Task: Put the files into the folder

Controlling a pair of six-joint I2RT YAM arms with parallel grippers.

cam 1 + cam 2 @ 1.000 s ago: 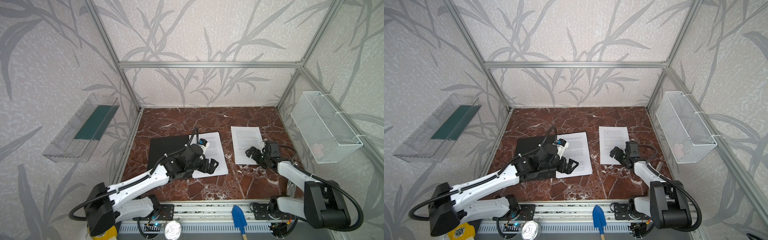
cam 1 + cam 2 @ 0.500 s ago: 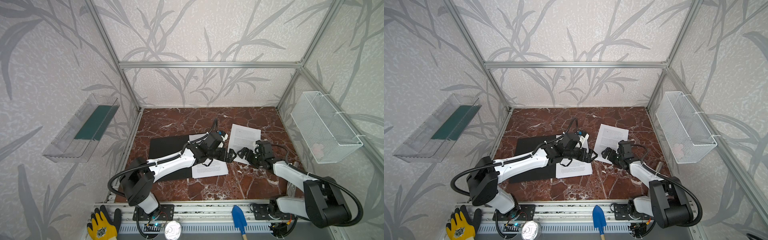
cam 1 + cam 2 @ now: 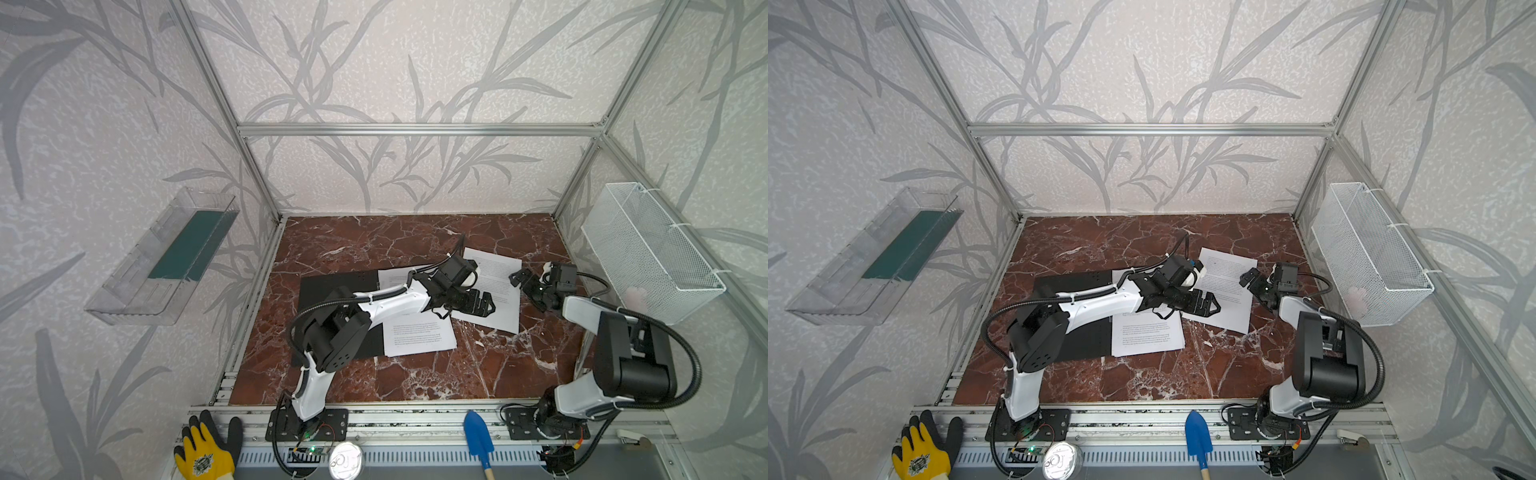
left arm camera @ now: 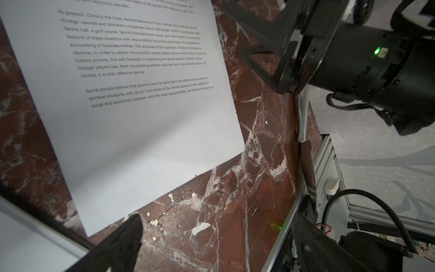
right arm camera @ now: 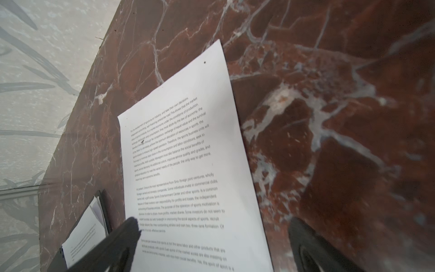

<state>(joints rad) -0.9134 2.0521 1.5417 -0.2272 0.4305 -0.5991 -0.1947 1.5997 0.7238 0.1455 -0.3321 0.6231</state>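
The black folder [image 3: 328, 291] [image 3: 1067, 282] lies left of centre, largely under my left arm. One of the files [image 3: 417, 338] [image 3: 1146, 336] rests across its right edge. A second sheet of the files [image 3: 498, 274] [image 3: 1227, 274] lies tilted to the right. My left gripper [image 3: 482, 302] [image 3: 1207, 303] hovers open over that sheet's near corner; in the left wrist view this sheet [image 4: 131, 113] sits ahead of the open, empty gripper [image 4: 216, 235]. My right gripper [image 3: 524, 289] [image 3: 1254, 289] is open at that sheet's right edge, which lies between its fingers in the right wrist view [image 5: 193, 179].
A white wire basket [image 3: 648, 249] hangs on the right wall. A clear tray [image 3: 137, 291] with a dark green panel [image 3: 187, 245] hangs on the left wall. A blue trowel [image 3: 478, 436], a yellow glove [image 3: 203, 455] and a tin can [image 3: 345, 457] lie on the front rail.
My left arm swung right, off the sheet on the folder and onto the second sheet. That sheet turned and slid left. My right gripper pushed left, then drew back right.
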